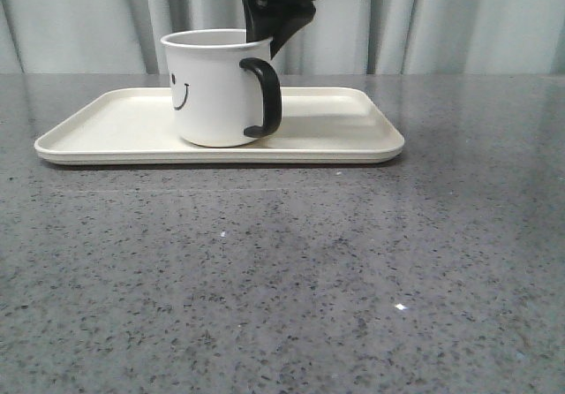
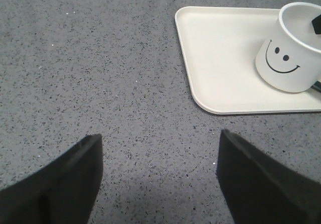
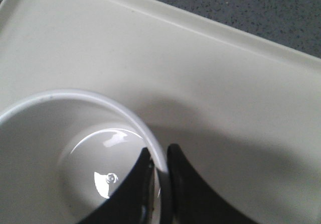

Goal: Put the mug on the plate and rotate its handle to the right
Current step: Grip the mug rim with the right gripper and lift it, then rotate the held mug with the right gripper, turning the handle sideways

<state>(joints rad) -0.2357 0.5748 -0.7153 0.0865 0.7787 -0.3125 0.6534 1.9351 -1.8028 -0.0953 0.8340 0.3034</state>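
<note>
right gripper (image 3: 161, 184) pinches mug (image 1: 212, 89) rim on plate (image 1: 106, 133).

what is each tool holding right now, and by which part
The right tool pinches the mug by its rim wall, one finger inside and one outside, as it stands on the plate. The left tool is open over the table, holding nothing.

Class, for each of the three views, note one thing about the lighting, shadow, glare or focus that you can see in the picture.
Front view: soft, even light; small bright glints on the speckled table. Left wrist view: the left gripper looks dark and soft-edged, while the mug is sharp. Right wrist view: a glare patch lies on the mug's inside bottom, and a broad soft shadow falls on the plate beside the right gripper.
</note>
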